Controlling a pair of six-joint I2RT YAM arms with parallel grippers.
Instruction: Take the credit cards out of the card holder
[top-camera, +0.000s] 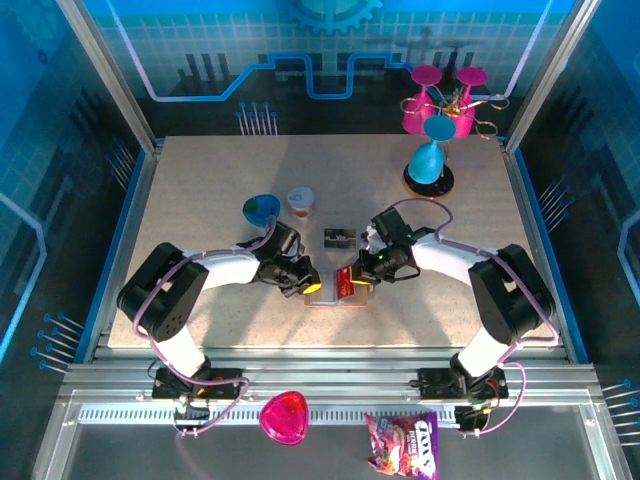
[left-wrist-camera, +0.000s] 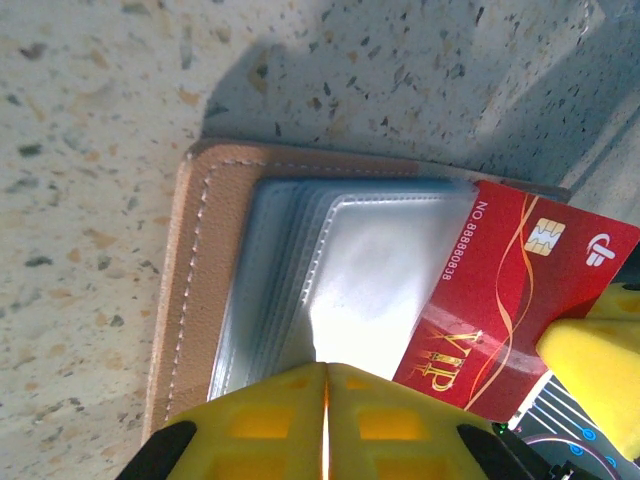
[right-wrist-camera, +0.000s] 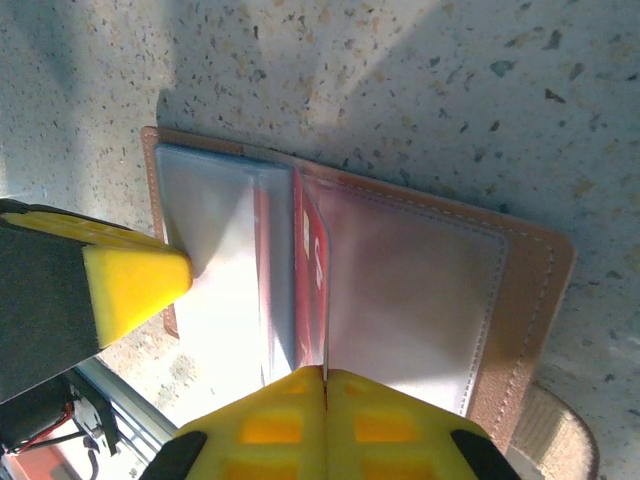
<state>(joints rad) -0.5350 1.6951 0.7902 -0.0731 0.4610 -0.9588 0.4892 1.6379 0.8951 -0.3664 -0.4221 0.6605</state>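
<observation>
Card (left-wrist-camera: 500, 290) edge pinched in R claw (right-wrist-camera: 325, 378) (bare table (left-wrist-camera: 90, 110) round holder (left-wrist-camera: 190, 290)).

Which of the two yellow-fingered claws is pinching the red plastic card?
The right gripper: it is shut on the red VIP card, while the left gripper presses the tan leather wallet.

I'm over the speckled beige tabletop (top-camera: 200, 170), bright light on it and broad soft shadows lying across the middle. At 12 o'clock there's the blue back wall (top-camera: 200, 40), with a pale grid, a circuit line and a gear emblem (top-camera: 335, 12), and blue side panels (top-camera: 40, 200) close in at 9 and 3. Aluminium posts (top-camera: 105, 65) slant up at 11 and 1, and a ribbed metal rail (top-camera: 330, 385) runs along 6.
</observation>
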